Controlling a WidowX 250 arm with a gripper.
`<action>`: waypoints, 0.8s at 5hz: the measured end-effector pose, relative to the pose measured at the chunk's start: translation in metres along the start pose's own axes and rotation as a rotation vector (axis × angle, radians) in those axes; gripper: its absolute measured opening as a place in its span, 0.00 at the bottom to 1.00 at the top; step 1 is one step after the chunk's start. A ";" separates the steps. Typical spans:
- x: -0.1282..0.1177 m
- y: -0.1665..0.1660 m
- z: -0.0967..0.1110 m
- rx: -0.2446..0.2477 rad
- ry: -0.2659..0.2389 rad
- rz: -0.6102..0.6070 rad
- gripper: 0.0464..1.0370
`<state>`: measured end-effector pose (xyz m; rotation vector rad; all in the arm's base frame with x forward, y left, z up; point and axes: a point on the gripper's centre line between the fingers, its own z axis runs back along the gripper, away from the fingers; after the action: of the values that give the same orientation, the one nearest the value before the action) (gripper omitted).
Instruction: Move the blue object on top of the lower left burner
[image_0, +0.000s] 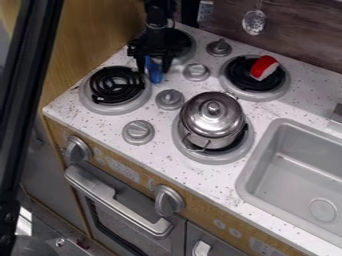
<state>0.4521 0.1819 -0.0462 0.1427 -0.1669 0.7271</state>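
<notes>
We see the blue object between the lower left burner and a silver knob, its top hidden by the gripper; whether that is clamped on it or apart, we cannot tell

Pot looks like polished metal, glossy and smooth. Sink seems smooth matt plastic. Counter looks smooth, speckled. Front panel and back panel show wood grain. Oven handle has silvery sheen. Slotted spoon looks metallic; burner coil, dark.
</notes>
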 end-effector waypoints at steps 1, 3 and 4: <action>-0.004 0.001 -0.008 0.007 0.012 0.008 0.35; -0.013 0.003 -0.005 0.007 0.024 -0.026 0.18; -0.019 0.004 0.006 -0.016 0.016 -0.054 0.11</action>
<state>0.4351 0.1711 -0.0443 0.1257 -0.1527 0.6727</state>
